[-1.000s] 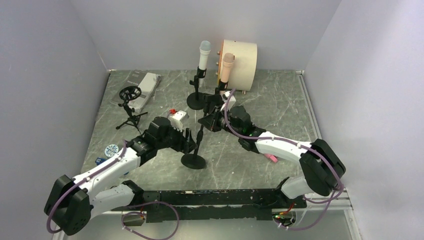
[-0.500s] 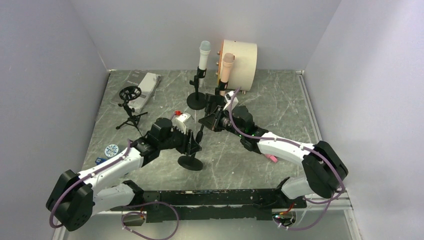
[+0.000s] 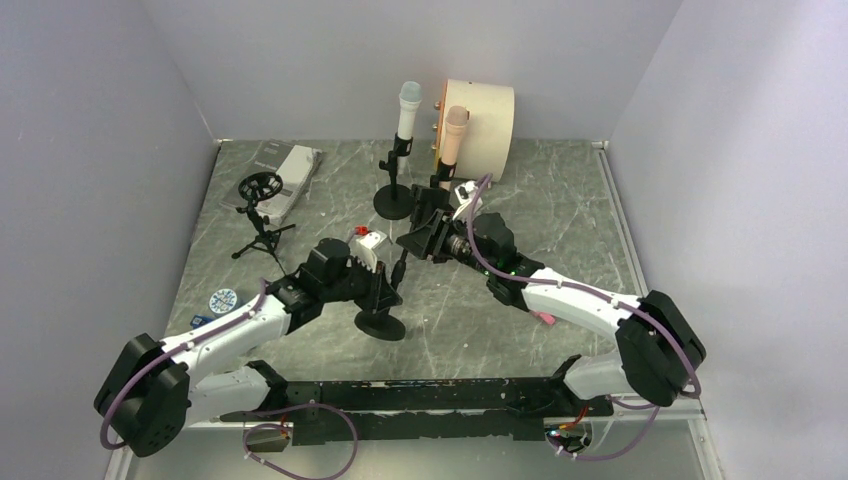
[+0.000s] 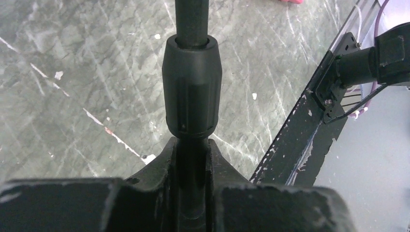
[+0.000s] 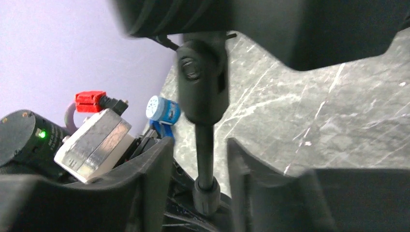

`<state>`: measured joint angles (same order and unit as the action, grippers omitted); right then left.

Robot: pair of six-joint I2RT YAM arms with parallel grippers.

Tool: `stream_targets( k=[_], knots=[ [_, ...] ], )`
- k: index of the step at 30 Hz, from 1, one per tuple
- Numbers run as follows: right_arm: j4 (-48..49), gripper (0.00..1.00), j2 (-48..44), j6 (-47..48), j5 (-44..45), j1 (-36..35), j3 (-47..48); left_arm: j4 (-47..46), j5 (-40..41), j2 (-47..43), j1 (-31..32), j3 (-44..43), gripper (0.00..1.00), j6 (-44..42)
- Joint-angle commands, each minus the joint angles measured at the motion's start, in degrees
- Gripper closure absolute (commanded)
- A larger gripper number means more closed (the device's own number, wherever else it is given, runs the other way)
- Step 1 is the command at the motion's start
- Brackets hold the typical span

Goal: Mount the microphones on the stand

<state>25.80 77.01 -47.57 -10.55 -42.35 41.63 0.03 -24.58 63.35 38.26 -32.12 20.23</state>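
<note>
Black round-based microphone stand: the left gripper, wide a second ago, now pinches its pole. The right gripper, clamped before, has parted around the upper joint. A white blue-headed microphone and a peach microphone stand upright behind. The print on the grey booklet is unreadable.

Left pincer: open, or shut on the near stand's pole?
Shut on the pole. In the left wrist view the left pincer's fingers press both sides below the collar, no gap.
</note>
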Motion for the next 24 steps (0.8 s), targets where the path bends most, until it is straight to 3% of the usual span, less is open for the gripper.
stream_targets(
  k=[1,4,7,16,21,24],
  knots=[
    [-4.1,0.41,-2.3,0.2,4.9,-1.2,2.7,-3.1,1.0,-2.1,-0.4,-2.1,0.97,1.0],
    [-4.6,0.34,-0.9,0.4,4.4,-3.9,3.0,-2.7,1.6,-1.7,-0.5,-4.0,0.97,1.1],
    [-3.5,0.35,0.3,-0.6,4.4,-5.6,2.9,-2.0,2.2,-1.2,-0.5,-5.5,0.97,1.0],
    [-0.8,0.68,-1.3,0.1,5.4,-6.0,1.1,-1.5,0.6,-1.1,-0.4,-6.8,0.97,2.4],
    [2.2,0.86,-2.5,5.6,0.6,-5.8,-0.6,-0.8,-2.4,-1.5,-0.4,-8.3,0.97,2.7],
    [10.0,1.00,-3.9,9.6,-6.1,-3.6,-5.3,-0.1,-8.4,-1.9,-0.4,-9.7,0.97,1.0]
  ],
)
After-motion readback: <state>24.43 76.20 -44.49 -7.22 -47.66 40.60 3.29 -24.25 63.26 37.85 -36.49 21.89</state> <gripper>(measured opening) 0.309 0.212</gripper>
